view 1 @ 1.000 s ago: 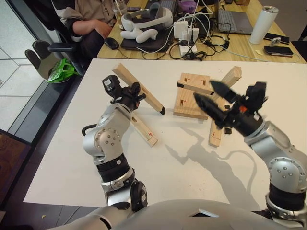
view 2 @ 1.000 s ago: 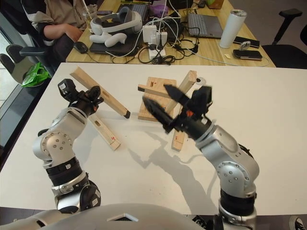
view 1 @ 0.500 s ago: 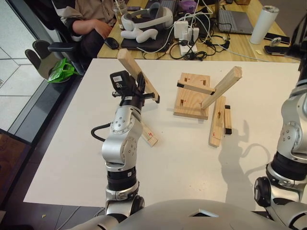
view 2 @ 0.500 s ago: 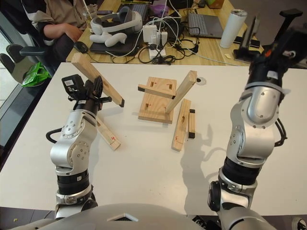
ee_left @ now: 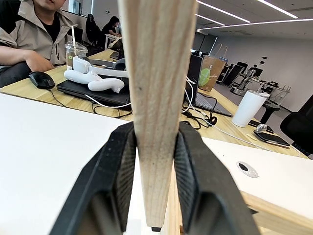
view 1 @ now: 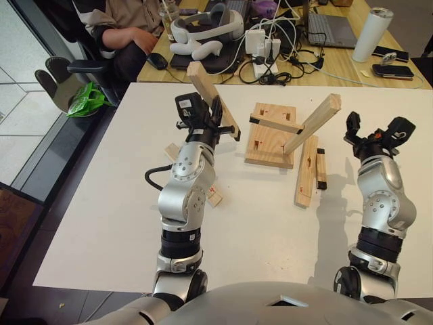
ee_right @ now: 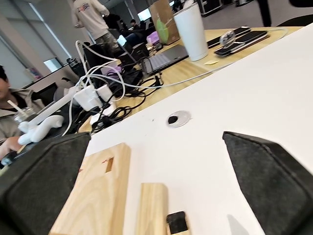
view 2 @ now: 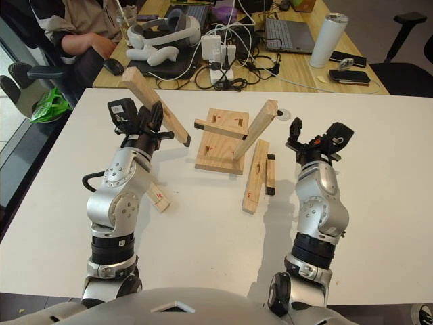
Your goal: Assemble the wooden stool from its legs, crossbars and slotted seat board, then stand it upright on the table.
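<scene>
The table [view 1: 88,223] is plain white. The leg [view 1: 203,81], seat board [view 1: 267,150] and crossbar [view 1: 321,168] are pale blond wood, some ends capped black. Small marks on the wood seem red. The left gripper [view 1: 208,116] and right gripper [view 2: 315,132] have black fingers.

The left gripper [view 2: 150,126] squeezes a wooden leg [view 2: 143,89] and holds it tilted above the white table [view 2: 379,176]. At 3 o'clock from it lies the seat board [view 2: 215,152], with another leg [view 2: 257,127] standing in it. A long piece [view 2: 255,177] lies flat at 5 o'clock from the board. The right gripper [view 2: 315,135] is at 3 o'clock from the board, fingers apart, holding nothing.
</scene>
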You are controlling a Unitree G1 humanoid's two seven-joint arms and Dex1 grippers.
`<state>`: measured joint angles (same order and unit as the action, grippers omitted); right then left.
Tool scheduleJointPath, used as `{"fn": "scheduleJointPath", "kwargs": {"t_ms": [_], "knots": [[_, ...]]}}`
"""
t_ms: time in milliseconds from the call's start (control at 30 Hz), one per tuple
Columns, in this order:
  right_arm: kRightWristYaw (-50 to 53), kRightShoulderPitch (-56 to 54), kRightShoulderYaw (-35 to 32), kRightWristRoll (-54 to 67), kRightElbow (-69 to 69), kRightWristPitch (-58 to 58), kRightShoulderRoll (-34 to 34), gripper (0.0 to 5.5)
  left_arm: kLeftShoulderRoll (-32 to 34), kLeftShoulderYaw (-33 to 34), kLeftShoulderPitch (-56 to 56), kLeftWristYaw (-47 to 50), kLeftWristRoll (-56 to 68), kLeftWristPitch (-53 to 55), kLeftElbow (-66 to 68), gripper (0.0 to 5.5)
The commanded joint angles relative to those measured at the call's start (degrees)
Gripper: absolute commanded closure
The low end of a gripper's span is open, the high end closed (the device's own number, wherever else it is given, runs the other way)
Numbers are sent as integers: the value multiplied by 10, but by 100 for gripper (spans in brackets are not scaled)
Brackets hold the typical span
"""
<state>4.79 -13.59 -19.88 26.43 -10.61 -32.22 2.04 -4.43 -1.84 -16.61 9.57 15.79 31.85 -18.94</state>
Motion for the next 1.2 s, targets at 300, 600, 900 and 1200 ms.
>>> {"fn": "scheduleJointPath", "kwargs": {"t_ms": [300,600,900,1200], "knots": [[-3,-14,15,20,-15,-20,4,49,-14,37,-26,10,22,14,27,449],[-34,-2,62,65,-59,-65,-11,49,5,77,-49,1,25,25,34,449],[-28,3,55,56,-62,-71,7,49,11,68,-13,-16,23,39,12,449],[11,-45,-48,77,-20,-51,37,49,-8,48,-16,-102,47,-29,96,449]]}}
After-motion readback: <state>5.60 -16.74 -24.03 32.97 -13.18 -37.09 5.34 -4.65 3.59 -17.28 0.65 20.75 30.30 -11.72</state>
